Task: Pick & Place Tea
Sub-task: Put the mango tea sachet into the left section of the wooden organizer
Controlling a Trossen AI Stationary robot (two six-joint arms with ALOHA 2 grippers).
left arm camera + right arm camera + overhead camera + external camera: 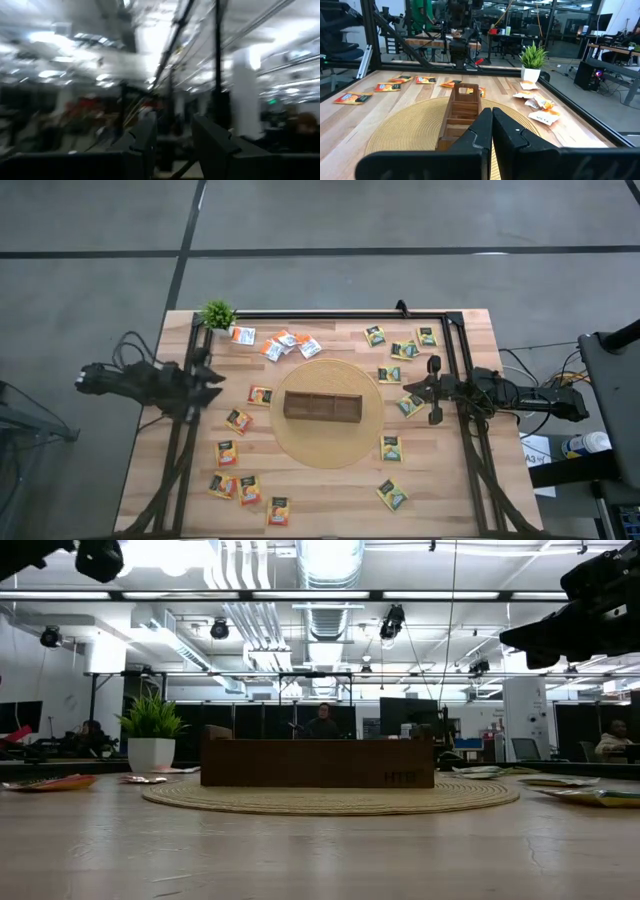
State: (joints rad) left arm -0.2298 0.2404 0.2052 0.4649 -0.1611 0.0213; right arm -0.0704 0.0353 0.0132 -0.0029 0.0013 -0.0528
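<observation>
- I see the tea sachets scattered flat over the wooden table, none of them in the tray.
- On my left side there is a loose group of yellow-orange sachets: one just beside the mat's edge, one a little nearer the front, and several more toward the front edge of the table.
- At the back, near the plant, I count a small cluster of white-and-orange sachets.
- On my right side, green-and-yellow sachets lie near the back corner, one rests right by the right gripper, and two more sit nearer the front.
- The long brown wooden tray stands in the middle of the round woven mat; from what I can see its compartments hold nothing.
- The small potted plant stands at the back-left corner, touching no sachet.
- My left gripper is over the table's left edge, well apart from the tray, and raised; in its wrist view its fingers stand partly apart with a gap between them and nothing in it.
- My right gripper is just off the mat's right edge, pointing toward the tray; its fingers are pressed together and grip nothing.
- A dark frame runs along the back and sides of the table.
</observation>
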